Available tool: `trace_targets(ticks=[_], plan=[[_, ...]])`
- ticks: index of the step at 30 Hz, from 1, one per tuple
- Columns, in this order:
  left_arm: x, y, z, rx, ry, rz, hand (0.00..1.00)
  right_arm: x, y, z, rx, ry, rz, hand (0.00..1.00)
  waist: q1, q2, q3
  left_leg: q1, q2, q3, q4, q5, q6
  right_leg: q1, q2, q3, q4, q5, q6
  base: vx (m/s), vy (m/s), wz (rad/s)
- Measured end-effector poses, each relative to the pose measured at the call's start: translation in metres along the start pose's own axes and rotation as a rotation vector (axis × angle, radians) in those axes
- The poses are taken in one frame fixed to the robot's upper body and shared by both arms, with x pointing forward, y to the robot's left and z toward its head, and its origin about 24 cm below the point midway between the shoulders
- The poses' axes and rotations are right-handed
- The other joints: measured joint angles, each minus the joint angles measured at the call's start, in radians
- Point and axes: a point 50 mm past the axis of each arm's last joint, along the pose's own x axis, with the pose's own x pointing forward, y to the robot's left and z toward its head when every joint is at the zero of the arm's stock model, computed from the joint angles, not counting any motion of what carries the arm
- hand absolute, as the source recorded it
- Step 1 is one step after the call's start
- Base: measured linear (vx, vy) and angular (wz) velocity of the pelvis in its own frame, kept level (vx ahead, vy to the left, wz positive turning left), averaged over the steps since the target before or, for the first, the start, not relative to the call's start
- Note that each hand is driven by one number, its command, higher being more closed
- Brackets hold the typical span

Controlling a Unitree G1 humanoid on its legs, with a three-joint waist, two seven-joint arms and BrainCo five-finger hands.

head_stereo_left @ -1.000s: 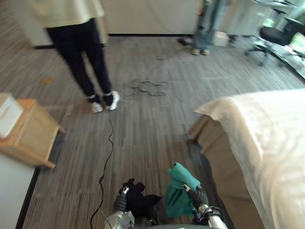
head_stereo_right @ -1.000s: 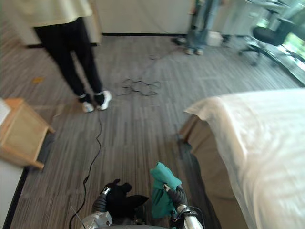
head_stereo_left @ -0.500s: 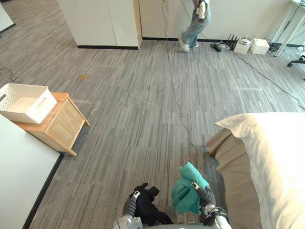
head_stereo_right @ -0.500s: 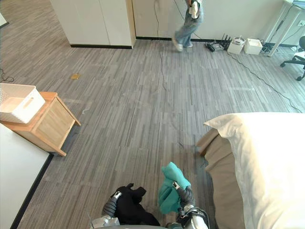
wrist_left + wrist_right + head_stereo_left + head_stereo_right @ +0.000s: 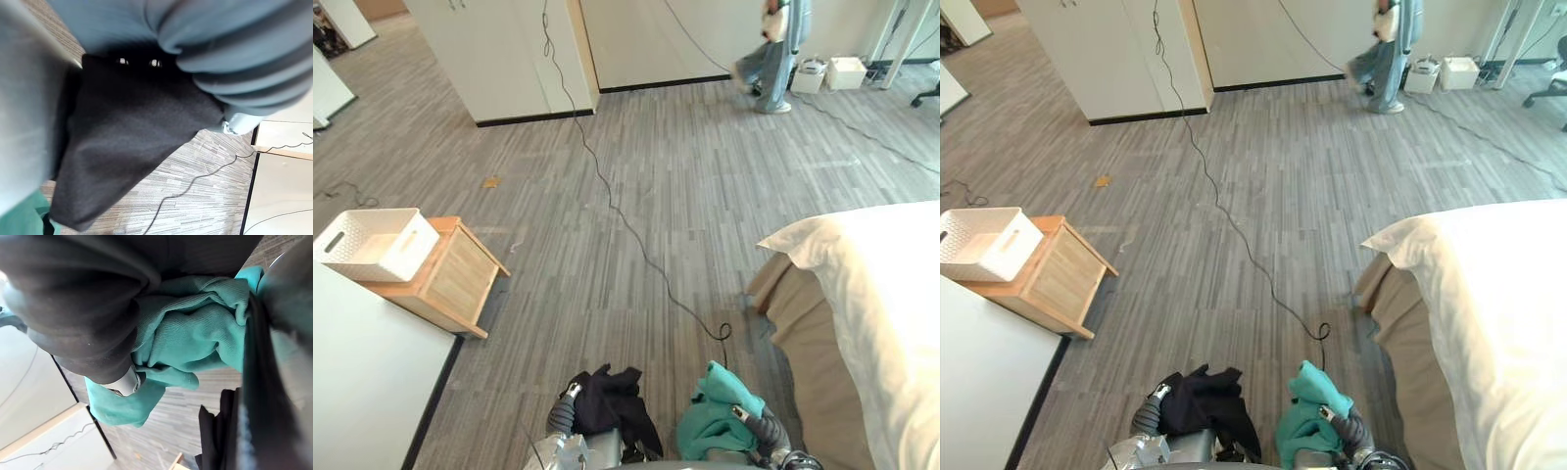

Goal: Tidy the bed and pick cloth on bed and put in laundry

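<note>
Teal cloth (image 5: 715,423) is clutched in the right hand (image 5: 762,429); black cloth (image 5: 612,401) is held in the left hand (image 5: 563,413), both above the floor (image 5: 636,225) beside the bed (image 5: 871,294)

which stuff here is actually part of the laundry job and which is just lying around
Job:
- black cloth in the left hand
- teal cloth in the right hand
- bed
- white basket on the wooden side table

Lying about:
- white boxes by the far wall
- white cabinets
- person near the boxes
</note>
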Motion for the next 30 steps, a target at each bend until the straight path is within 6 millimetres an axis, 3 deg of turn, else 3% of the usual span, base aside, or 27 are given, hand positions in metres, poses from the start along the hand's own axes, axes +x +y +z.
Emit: trace_targets(ticks=[1, 3, 4, 5, 6, 7, 8, 10, 11, 13, 14, 15, 16, 17, 18, 19, 20, 21, 22, 23, 24, 25, 26, 27, 28, 29, 30], plan=[[0.000, -0.001, 0.000, 0.002, 0.000, -0.004, 1.00, -0.002, 0.000, -0.001, -0.006, 0.007, 0.008, 1.00, 0.006, 0.000, 0.000, 0.004, -0.001, 0.031, -0.087, 0.017, -0.004, 0.032, 0.001, -0.002, -0.017, -0.019, 0.018, 0.44, 0.068, -0.01], [0.000, -0.001, 0.001, 0.005, -0.008, -0.001, 1.00, -0.003, 0.000, -0.003, -0.009, 0.023, 0.025, 1.00, 0.028, -0.027, -0.004, 0.009, -0.020, 0.040, -0.101, 0.096, 0.079, 0.088, -0.024, 0.000, -0.054, -0.050, 0.051, 0.52, 0.086, -0.12], [-0.002, 0.002, 0.005, 0.006, -0.025, -0.004, 1.00, -0.003, 0.004, -0.005, -0.004, 0.028, 0.042, 1.00, 0.047, -0.072, -0.026, 0.003, -0.057, 0.047, -0.065, 0.063, 0.150, 0.113, -0.059, -0.003, -0.086, -0.040, 0.084, 0.64, 0.016, -0.16], [-0.002, 0.002, 0.007, 0.001, -0.040, -0.002, 1.00, 0.000, 0.007, -0.003, -0.010, 0.023, 0.067, 1.00, 0.053, -0.084, -0.033, -0.010, -0.064, 0.050, -0.011, 0.010, 0.237, 0.090, -0.085, 0.001, -0.022, -0.016, 0.120, 0.65, -0.001, -0.01], [-0.002, 0.003, 0.007, -0.001, -0.042, 0.003, 1.00, 0.001, 0.008, -0.002, -0.010, 0.018, 0.071, 1.00, 0.053, -0.087, -0.033, -0.007, -0.068, 0.050, 0.007, -0.014, 0.245, 0.060, -0.101, 0.006, 0.058, -0.005, 0.139, 0.80, 0.021, 0.20], [-0.002, 0.006, 0.008, -0.003, -0.051, 0.016, 1.00, 0.003, 0.010, 0.000, -0.007, 0.008, 0.077, 1.00, 0.050, -0.094, -0.037, 0.022, -0.093, 0.041, 0.002, -0.053, 0.236, -0.035, -0.148, 0.015, 0.294, 0.038, 0.197, 0.64, 0.067, 0.28], [-0.002, 0.009, 0.012, 0.006, -0.075, 0.023, 1.00, 0.006, 0.014, 0.002, -0.005, -0.003, 0.093, 1.00, 0.050, -0.114, -0.039, 0.066, -0.126, 0.037, -0.036, -0.080, 0.220, -0.161, -0.206, 0.033, 0.562, 0.118, 0.223, 0.62, 0.067, 0.25], [-0.001, 0.010, 0.010, 0.018, -0.069, 0.035, 1.00, 0.008, 0.021, 0.000, 0.006, -0.004, 0.117, 1.00, 0.043, -0.121, -0.033, 0.146, -0.152, 0.003, -0.096, -0.091, 0.207, -0.272, -0.230, 0.027, 0.765, 0.109, 0.182, 0.58, 0.008, 0.34], [-0.002, 0.008, 0.004, 0.022, -0.040, 0.047, 1.00, 0.008, 0.027, -0.003, 0.012, 0.002, 0.132, 1.00, 0.020, -0.118, -0.028, 0.245, -0.157, -0.045, -0.164, -0.091, 0.203, -0.332, -0.214, -0.011, 0.805, 0.075, 0.125, 0.69, -0.033, 0.60], [-0.002, 0.003, 0.000, 0.035, -0.022, 0.035, 1.00, 0.007, 0.034, 0.003, 0.019, -0.042, 0.148, 1.00, -0.010, -0.102, -0.017, 0.339, -0.154, -0.132, -0.224, -0.088, 0.196, -0.419, -0.186, -0.055, 0.730, 0.029, 0.066, 0.53, -0.112, 0.87], [-0.001, 0.002, 0.001, 0.039, -0.019, 0.028, 1.00, 0.006, 0.035, 0.004, 0.021, -0.055, 0.152, 1.00, -0.020, -0.105, -0.017, 0.360, -0.153, -0.160, -0.233, -0.087, 0.195, -0.451, -0.182, -0.062, 0.671, 0.022, 0.055, 0.47, -0.219, 1.19], [0.003, -0.002, 0.003, 0.044, -0.015, 0.013, 1.00, 0.004, 0.037, 0.007, 0.024, -0.079, 0.154, 1.00, -0.031, -0.107, -0.016, 0.381, -0.145, -0.212, -0.223, -0.095, 0.180, -0.505, -0.182, -0.075, 0.497, 0.031, 0.054, 0.44, -0.289, 1.21], [0.006, -0.007, 0.006, 0.055, -0.015, -0.007, 1.00, 0.004, 0.038, 0.008, 0.031, -0.096, 0.151, 1.00, -0.033, -0.104, -0.013, 0.392, -0.132, -0.242, -0.204, -0.117, 0.153, -0.532, -0.183, -0.081, 0.334, 0.073, 0.062, 0.53, -0.381, 1.50], [0.008, -0.007, 0.007, 0.070, -0.009, -0.026, 1.00, 0.004, 0.041, 0.008, 0.046, -0.106, 0.152, 1.00, -0.029, -0.106, -0.009, 0.416, -0.119, -0.276, -0.181, -0.156, 0.122, -0.543, -0.186, -0.074, 0.117, 0.173, 0.097, 0.45, -0.354, 1.27], [0.008, -0.003, 0.008, 0.084, -0.002, -0.027, 1.00, 0.005, 0.044, 0.008, 0.056, -0.107, 0.152, 1.00, -0.020, -0.120, 0.000, 0.445, -0.117, -0.297, -0.167, -0.191, 0.096, -0.554, -0.195, -0.046, 0.018, 0.229, 0.128, 0.43, -0.393, 1.18], [0.005, 0.003, 0.004, 0.096, 0.022, -0.021, 1.00, 0.005, 0.046, 0.005, 0.064, -0.101, 0.147, 1.00, 0.001, -0.130, 0.004, 0.502, -0.103, -0.307, -0.150, -0.255, 0.058, -0.553, -0.201, -0.012, -0.015, 0.272, 0.133, 0.35, -0.357, 0.82], [0.002, 0.008, 0.001, 0.098, 0.039, -0.010, 1.00, 0.006, 0.048, 0.004, 0.068, -0.093, 0.146, 1.00, 0.005, -0.133, 0.001, 0.527, -0.091, -0.321, -0.129, -0.290, 0.044, -0.545, -0.196, 0.002, -0.008, 0.285, 0.123, 0.47, -0.527, 0.86], [-0.003, 0.016, -0.006, 0.083, 0.061, 0.019, 1.00, 0.005, 0.047, 0.004, 0.060, -0.090, 0.146, 1.00, -0.002, -0.115, -0.005, 0.557, -0.053, -0.355, -0.079, -0.365, 0.031, -0.549, -0.171, 0.040, 0.077, 0.355, 0.061, 0.50, -0.600, 0.69], [-0.009, 0.018, -0.016, 0.051, 0.095, 0.038, 1.00, 0.004, 0.043, 0.005, 0.042, -0.088, 0.136, 1.00, -0.006, -0.083, -0.032, 0.567, -0.014, -0.370, -0.071, -0.394, 0.028, -0.582, -0.146, 0.039, 0.176, 0.364, 0.047, 0.65, -0.712, 0.64], [-0.017, 0.019, -0.029, 0.008, 0.133, 0.061, 1.00, 0.006, 0.037, 0.009, 0.013, -0.086, 0.122, 1.00, -0.001, -0.041, -0.061, 0.539, 0.021, -0.388, 0.033, -0.385, 0.040, -0.606, -0.125, 0.022, 0.273, 0.333, 0.034, 0.61, -0.714, 0.31], [-0.016, 0.017, -0.027, -0.033, 0.116, 0.071, 1.00, 0.008, 0.029, 0.017, -0.011, -0.095, 0.109, 1.00, 0.001, -0.011, -0.044, 0.462, 0.060, -0.402, 0.211, -0.335, 0.089, -0.596, -0.109, 0.004, 0.312, 0.282, 0.009, 0.49, -0.602, 0.15], [-0.014, 0.011, -0.027, -0.089, 0.101, 0.073, 1.00, 0.008, 0.019, 0.023, -0.055, -0.093, 0.102, 1.00, -0.001, 0.015, -0.026, 0.373, 0.107, -0.408, 0.404, -0.225, 0.130, -0.561, -0.072, -0.010, 0.306, 0.245, -0.003, 0.44, -0.582, -0.12], [-0.013, 0.005, -0.025, -0.131, 0.076, 0.065, 1.00, 0.009, 0.007, 0.025, -0.086, -0.071, 0.083, 1.00, 0.014, 0.053, -0.017, 0.280, 0.139, -0.460, 0.587, -0.075, 0.099, -0.493, -0.028, -0.023, 0.257, 0.218, -0.030, 0.38, -0.391, -0.24], [-0.011, 0.003, -0.022, -0.131, 0.060, 0.058, 1.00, 0.010, 0.000, 0.026, -0.088, -0.067, 0.064, 1.00, 0.021, 0.059, -0.011, 0.243, 0.124, -0.484, 0.646, -0.092, 0.082, -0.455, -0.012, -0.024, 0.232, 0.207, -0.035, 0.47, -0.418, -0.33], [-0.009, 0.001, -0.017, -0.131, 0.031, 0.041, 1.00, 0.015, -0.006, 0.025, -0.084, -0.053, 0.047, 1.00, 0.027, 0.048, -0.001, 0.167, 0.068, -0.500, 0.701, -0.129, 0.056, -0.380, 0.006, -0.025, 0.180, 0.191, -0.047, 0.45, -0.376, -0.22], [-0.008, -0.001, -0.012, -0.132, -0.002, 0.024, 1.00, 0.016, -0.006, 0.024, -0.084, -0.049, 0.058, 1.00, 0.040, 0.029, 0.011, 0.112, 0.008, -0.487, 0.670, -0.148, 0.037, -0.301, 0.013, -0.029, 0.124, 0.180, -0.061, 0.44, -0.377, -0.17], [-0.008, -0.002, -0.009, -0.135, -0.020, 0.019, 1.00, 0.016, -0.005, 0.025, -0.085, -0.054, 0.075, 1.00, 0.054, 0.020, 0.013, 0.089, -0.013, -0.464, 0.628, -0.149, 0.035, -0.268, 0.019, -0.031, 0.094, 0.176, -0.063, 0.50, -0.416, -0.05]])
